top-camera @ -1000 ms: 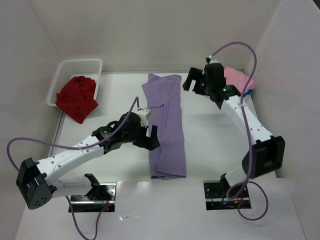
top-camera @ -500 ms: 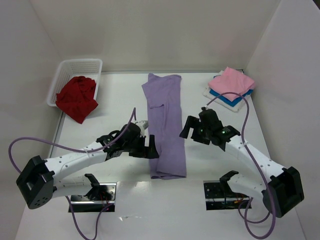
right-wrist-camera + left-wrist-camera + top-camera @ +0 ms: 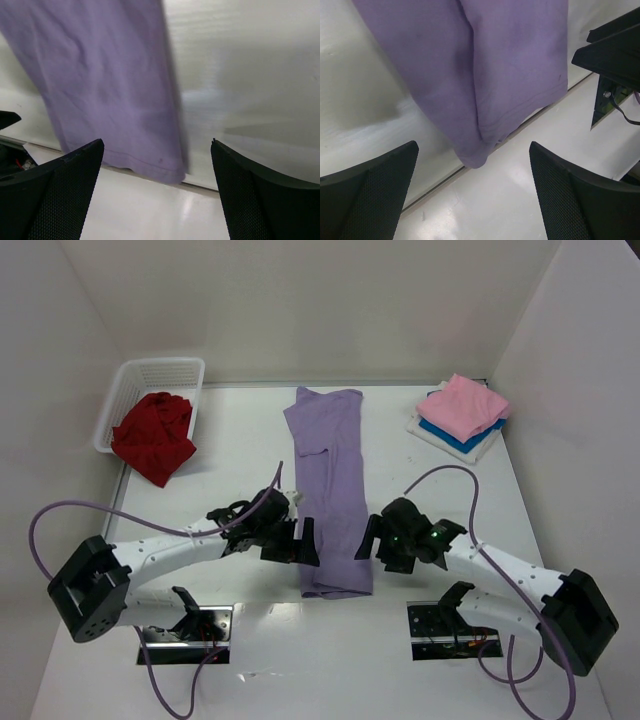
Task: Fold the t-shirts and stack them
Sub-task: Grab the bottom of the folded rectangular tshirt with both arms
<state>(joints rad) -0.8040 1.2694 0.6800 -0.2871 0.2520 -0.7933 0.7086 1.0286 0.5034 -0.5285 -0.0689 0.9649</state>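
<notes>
Lavender t-shirt (image 3: 330, 475) lies as a long folded strip down the middle of the table (image 3: 430, 500); collar end far, hem at the near edge, just ahead of the arm bases. Left gripper (image 3: 296, 540) sits low just left of the hem end, jaws wide, nothing between them; the left wrist view shows the hem corner ahead of the fingers (image 3: 367, 195), not in the gap. Right gripper (image 3: 372, 540) is just right of the same end, jaws also wide and empty (contact with the cloth: can't tell from any view). Deep red t-shirt (image 3: 152, 435) is crumpled at far left, spilling out of the near end of the white basket (image 3: 160, 370) onto the table. Pink t-shirt (image 3: 462, 405) is folded on top of the bright blue t-shirt (image 3: 455, 437) at far right; both rest on something flat and white.
</notes>
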